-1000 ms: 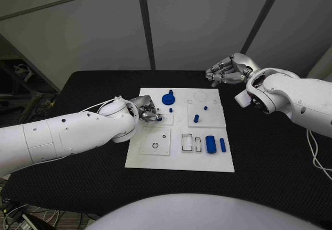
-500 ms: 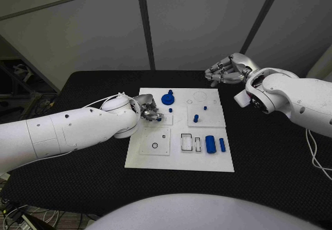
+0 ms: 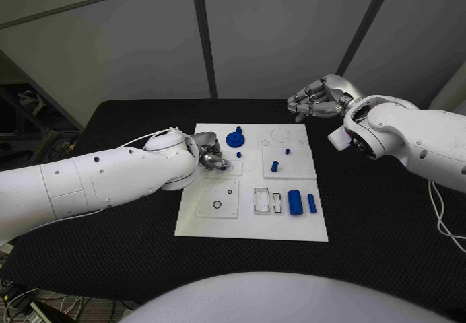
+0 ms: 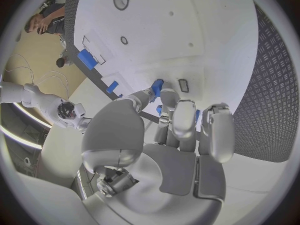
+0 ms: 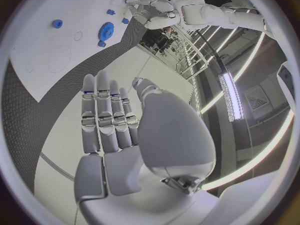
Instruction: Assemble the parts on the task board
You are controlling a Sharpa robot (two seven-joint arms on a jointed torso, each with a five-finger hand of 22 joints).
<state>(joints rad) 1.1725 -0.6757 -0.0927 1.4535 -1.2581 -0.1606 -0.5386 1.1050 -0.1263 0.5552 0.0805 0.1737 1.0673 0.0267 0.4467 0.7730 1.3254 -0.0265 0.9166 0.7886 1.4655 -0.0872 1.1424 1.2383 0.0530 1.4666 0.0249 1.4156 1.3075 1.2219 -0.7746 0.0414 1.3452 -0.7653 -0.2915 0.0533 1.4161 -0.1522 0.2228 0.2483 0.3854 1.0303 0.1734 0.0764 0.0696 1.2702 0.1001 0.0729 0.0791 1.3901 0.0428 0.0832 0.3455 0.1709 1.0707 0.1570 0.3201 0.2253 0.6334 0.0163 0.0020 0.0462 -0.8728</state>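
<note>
The white task board (image 3: pixel 252 225) lies mid-table. On it are a blue gear (image 3: pixel 236 139), a short blue peg (image 3: pixel 239 155), two more pegs (image 3: pixel 275 165), a thick blue cylinder (image 3: pixel 295 202) and a slim blue bar (image 3: pixel 312 203). My left hand (image 3: pixel 210 157) is low over the board's left side, just left of the short peg. In the left wrist view its thumb and curled fingers (image 4: pixel 181 115) seem to hold another small blue peg. My right hand (image 3: pixel 316 99) hangs above the table beyond the board's far right corner, empty, with its fingers (image 5: pixel 103 110) loosely together.
Near the board's front are a square plate with a ring and a small hole (image 3: pixel 219 199) and two rectangular slots (image 3: pixel 267 200). A round outline (image 3: pixel 281 135) marks the far right of the board. Black table (image 3: pixel 388 222) surrounds the board.
My left arm has edged a little toward the board's middle, and its hand stays beside the short peg. The right hand and the parts have not moved.
</note>
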